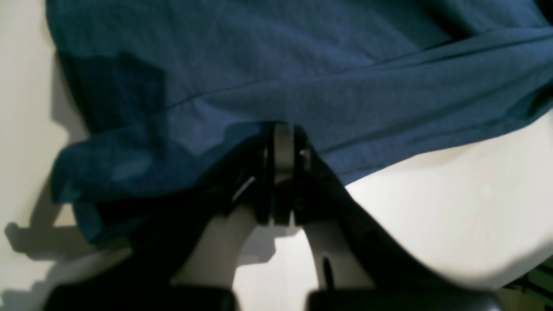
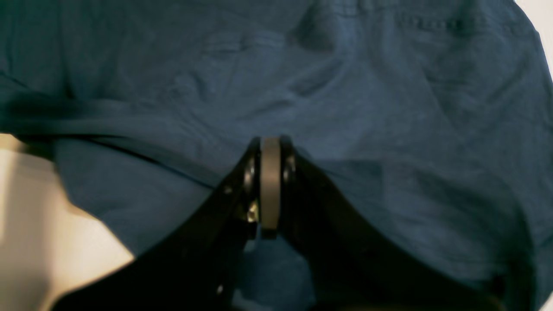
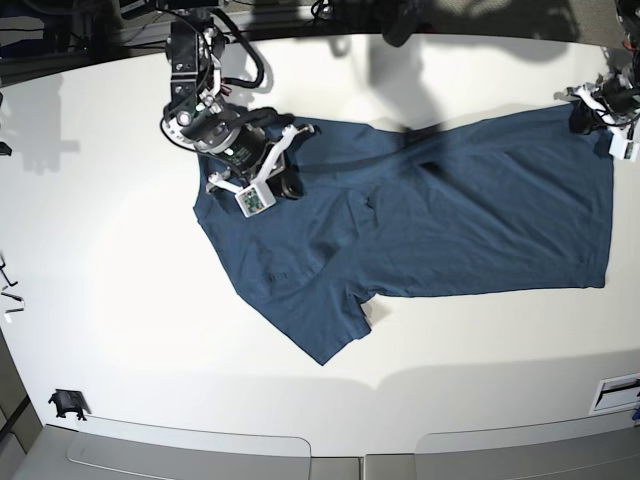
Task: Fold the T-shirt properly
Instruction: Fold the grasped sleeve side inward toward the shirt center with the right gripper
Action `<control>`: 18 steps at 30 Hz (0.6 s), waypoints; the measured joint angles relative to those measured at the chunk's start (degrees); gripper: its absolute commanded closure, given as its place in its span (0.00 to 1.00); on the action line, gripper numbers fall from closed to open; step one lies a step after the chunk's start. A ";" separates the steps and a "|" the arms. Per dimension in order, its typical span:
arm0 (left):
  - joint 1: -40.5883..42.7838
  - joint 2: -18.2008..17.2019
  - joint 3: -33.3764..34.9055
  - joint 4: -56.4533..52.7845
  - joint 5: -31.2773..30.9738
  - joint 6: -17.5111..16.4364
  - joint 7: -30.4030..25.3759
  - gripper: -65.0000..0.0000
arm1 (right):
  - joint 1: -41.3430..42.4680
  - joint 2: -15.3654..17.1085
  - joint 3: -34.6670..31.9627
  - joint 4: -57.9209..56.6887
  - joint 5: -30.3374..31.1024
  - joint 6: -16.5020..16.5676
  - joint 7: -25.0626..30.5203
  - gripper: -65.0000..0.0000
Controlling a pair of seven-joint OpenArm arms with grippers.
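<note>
The dark navy T-shirt point(image 3: 440, 225) lies spread on the white table point(image 3: 120, 300), its hem end at the right and a sleeve point(image 3: 320, 325) pointing to the front. My right gripper point(image 3: 285, 185) is at the shirt's left end, by the shoulder. In the right wrist view, my right gripper point(image 2: 270, 142) is closed with wrinkled cloth point(image 2: 389, 86) all around the tips. My left gripper point(image 3: 582, 118) is at the shirt's far right corner. In the left wrist view, my left gripper point(image 1: 283, 129) is closed and empty above the cloth.
The table's front edge point(image 3: 320, 440) runs along the bottom of the base view. A small black clip point(image 3: 65, 402) sits at the front left and a white label point(image 3: 615, 393) at the front right. Cables point(image 3: 250, 60) trail behind the right arm.
</note>
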 measured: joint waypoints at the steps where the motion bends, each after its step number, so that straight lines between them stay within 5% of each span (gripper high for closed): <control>1: 0.00 0.00 0.00 0.00 0.11 0.00 0.04 1.00 | 0.00 0.00 0.00 0.00 2.43 0.00 -0.28 1.00; 7: 0.02 0.00 0.00 0.00 0.09 0.00 0.02 1.00 | 0.00 -0.22 0.00 0.00 21.81 -0.07 -2.86 1.00; 18: 0.02 0.00 0.00 0.00 0.09 0.00 0.04 1.00 | 0.02 -6.69 0.00 0.00 45.20 -0.26 -4.61 1.00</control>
